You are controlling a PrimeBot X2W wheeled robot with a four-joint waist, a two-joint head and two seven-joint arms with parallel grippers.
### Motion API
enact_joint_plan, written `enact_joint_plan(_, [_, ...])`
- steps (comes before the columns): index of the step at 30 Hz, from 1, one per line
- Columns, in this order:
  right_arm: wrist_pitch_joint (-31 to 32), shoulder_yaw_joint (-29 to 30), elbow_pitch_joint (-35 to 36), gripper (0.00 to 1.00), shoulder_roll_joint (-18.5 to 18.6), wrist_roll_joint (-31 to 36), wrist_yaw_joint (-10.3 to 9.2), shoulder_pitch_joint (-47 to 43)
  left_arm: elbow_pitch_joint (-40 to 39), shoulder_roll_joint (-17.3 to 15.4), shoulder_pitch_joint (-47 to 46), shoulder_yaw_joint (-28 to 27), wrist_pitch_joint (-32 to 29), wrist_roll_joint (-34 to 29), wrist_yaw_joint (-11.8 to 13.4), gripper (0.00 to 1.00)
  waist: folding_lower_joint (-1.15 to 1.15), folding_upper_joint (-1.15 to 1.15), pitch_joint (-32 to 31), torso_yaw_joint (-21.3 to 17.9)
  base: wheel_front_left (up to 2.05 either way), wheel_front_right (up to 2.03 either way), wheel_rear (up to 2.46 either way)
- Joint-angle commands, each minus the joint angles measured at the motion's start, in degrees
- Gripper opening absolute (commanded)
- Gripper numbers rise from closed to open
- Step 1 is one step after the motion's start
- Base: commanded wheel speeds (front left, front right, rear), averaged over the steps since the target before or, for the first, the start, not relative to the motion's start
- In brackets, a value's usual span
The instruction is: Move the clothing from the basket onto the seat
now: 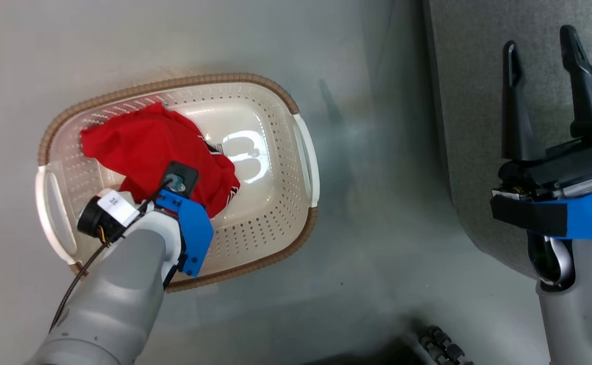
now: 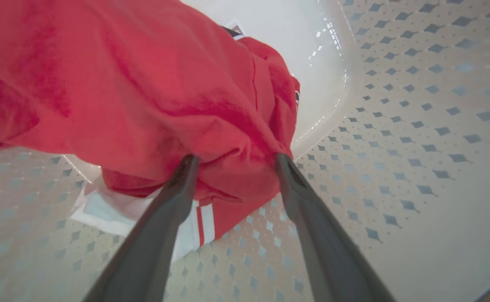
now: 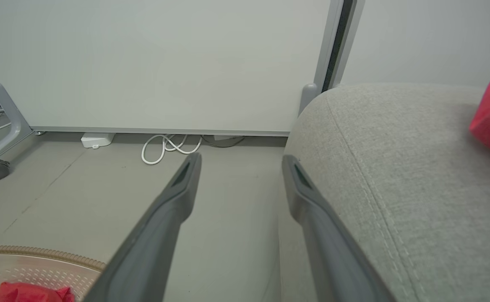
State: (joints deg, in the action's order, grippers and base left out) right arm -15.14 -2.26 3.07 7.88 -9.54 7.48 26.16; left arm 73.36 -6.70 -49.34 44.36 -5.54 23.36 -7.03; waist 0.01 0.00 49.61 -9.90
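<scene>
One arm (image 1: 118,284) down inside basket (image 1: 308,162)

The pale grey left arm (image 1: 123,284) reached downward, its dark two-fingered left gripper (image 2: 234,161) spread wide. The matching right gripper (image 1: 540,45) pointed forward, fingers equally apart.
</scene>
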Motion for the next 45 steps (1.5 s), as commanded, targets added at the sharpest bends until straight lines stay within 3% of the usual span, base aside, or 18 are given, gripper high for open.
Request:
enact_joint_plan(1, [-0.01,-0.14,0.61,1.0,0.09,-0.19,0.03,1.05,0.09,-0.31,-1.95,-0.21,-0.04,0.06,0.56,1.0,-0.01,0.0,1.84,-0.53,0.0,0.0,0.0])
enact_joint_plan(20, [-0.02,-0.62,4.61,1.0,-0.69,-0.33,0.03,2.1,0.54,0.02,-6.67,2.06,-6.4,-0.84,5.12,1.0,-0.01,0.0,8.2,-1.38,0.0,0.0,0.0])
enact_joint_plan(21, [-0.02,-0.61,4.63,1.0,-0.65,-0.28,0.03,2.19,0.55,0.1,-6.73,2.18,-6.44,-0.84,5.11,0.66,-0.01,0.0,8.23,-1.29,0.0,0.0,0.0])
enact_joint_plan(22, [-0.02,-0.61,4.66,1.0,-0.56,-0.24,0.03,2.27,0.56,0.17,-6.84,2.16,-5.9,-0.71,5.14,0.25,-0.01,0.0,8.25,-1.19,0.0,0.0,0.0])
enact_joint_plan(23, [-0.02,-0.65,4.68,1.0,-0.55,-0.19,0.03,2.32,0.53,0.25,-7.07,2.24,-4.96,-0.75,5.29,0.0,-0.01,0.0,8.24,-1.13,0.0,0.0,0.0])
enact_joint_plan(33, [-0.01,-0.56,4.19,1.0,-0.03,0.06,0.03,2.46,0.51,1.28,-6.71,0.72,-1.61,2.21,3.47,0.0,-0.01,0.0,5.91,-0.13,0.0,0.0,0.0])
enact_joint_plan(45, [-0.01,-0.48,2.63,1.0,0.12,0.11,0.03,0.61,0.52,2.54,-2.53,0.62,5.51,4.4,1.47,0.0,-0.01,0.0,-1.77,1.77,0.0,0.0,0.0])
